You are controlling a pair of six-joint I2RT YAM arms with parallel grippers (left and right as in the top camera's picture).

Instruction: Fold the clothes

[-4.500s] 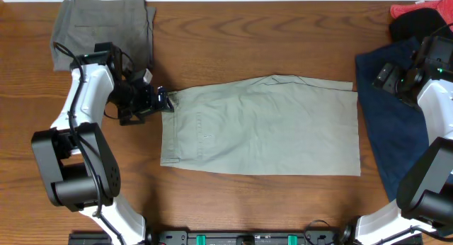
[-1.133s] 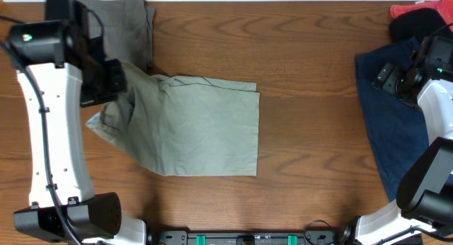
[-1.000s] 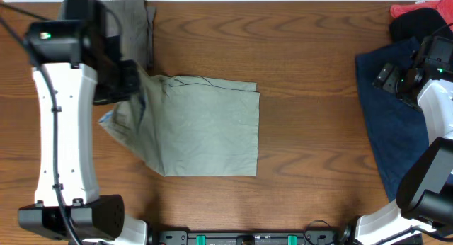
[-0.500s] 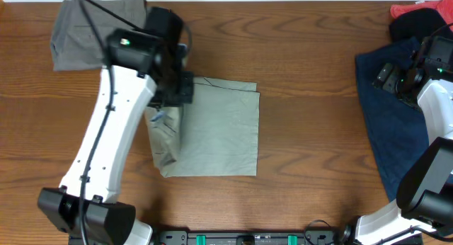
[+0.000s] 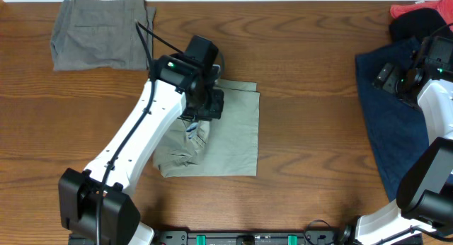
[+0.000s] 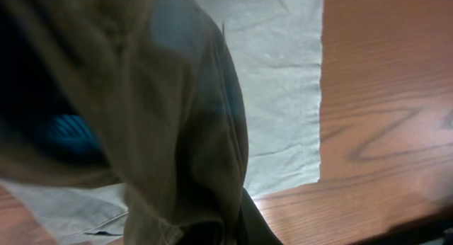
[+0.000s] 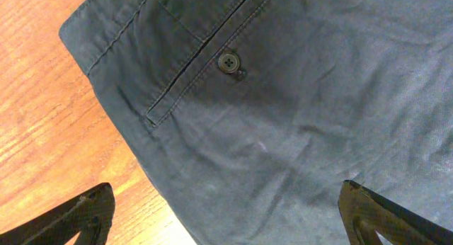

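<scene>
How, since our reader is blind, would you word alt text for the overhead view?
The left gripper holds a lifted fold of the shorts over their flat half, at centre. A folded garment lies top left; the right gripper hovers over a navy garment at right.

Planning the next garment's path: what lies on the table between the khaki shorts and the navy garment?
Nothing: bare table separates the khaki shorts from the navy garment, per the overhead view.

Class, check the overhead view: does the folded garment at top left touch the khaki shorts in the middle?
No, a strip of bare wooden table separates the folded garment from the khaki shorts.
</scene>
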